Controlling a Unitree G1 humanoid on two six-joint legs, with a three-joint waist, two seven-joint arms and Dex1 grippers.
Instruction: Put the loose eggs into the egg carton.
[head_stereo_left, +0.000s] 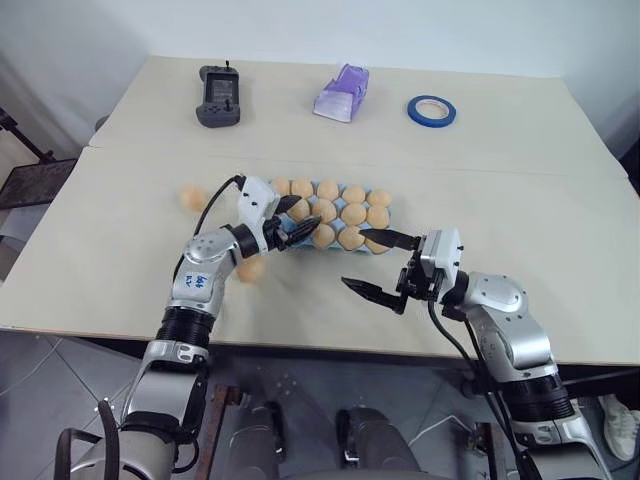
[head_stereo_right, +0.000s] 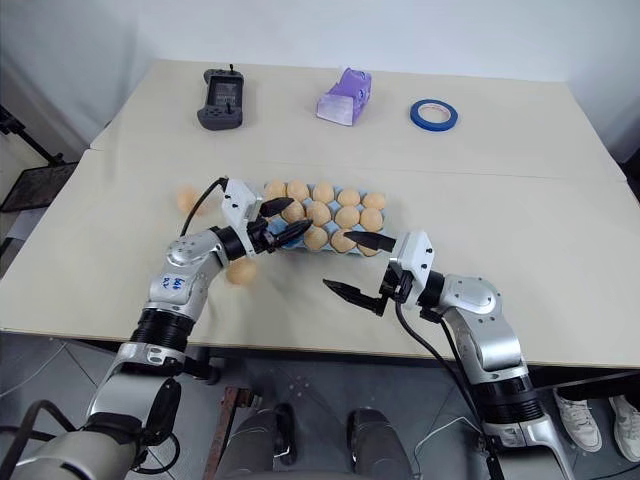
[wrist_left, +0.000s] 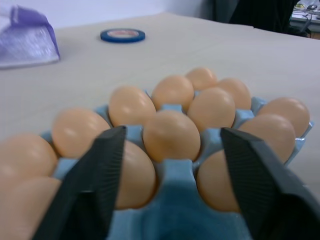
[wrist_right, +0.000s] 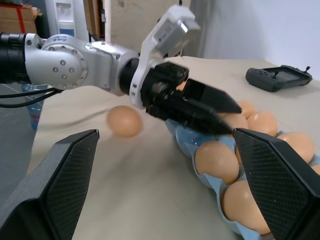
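Blue moulded egg carton (head_stereo_left: 330, 215) lies mid-bench, its cups nearly all filled with tan eggs; my left gripper (head_stereo_left: 292, 222) hangs at the carton's left end, jaws spread, nothing between them; in the left wrist view the two black fingers (wrist_left: 95, 180) stand either side of the nearest cups, with the blue rim and the packed eggs just beyond their tips, and I cannot tell whether they touch the carton. My right gripper (head_stereo_left: 382, 264) sits off the carton's near right corner, jaws spread wide and empty; the upper finger (head_stereo_left: 392, 239) reaches over that corner, the lower one hangs above bare bench (head_stereo_left: 520, 190).

Two loose eggs remain outside; one egg (head_stereo_left: 192, 197) lies well to the left of the carton, apart from both jaws; the other egg (head_stereo_left: 251, 268) rests on the bench just beneath my left forearm, nearer me than the carton, behind the left jaws rather than between them.

Farther back stand a dark handheld controller (head_stereo_left: 218, 97), a purple box (head_stereo_left: 343, 93) and a roll of blue tape (head_stereo_left: 431, 110).
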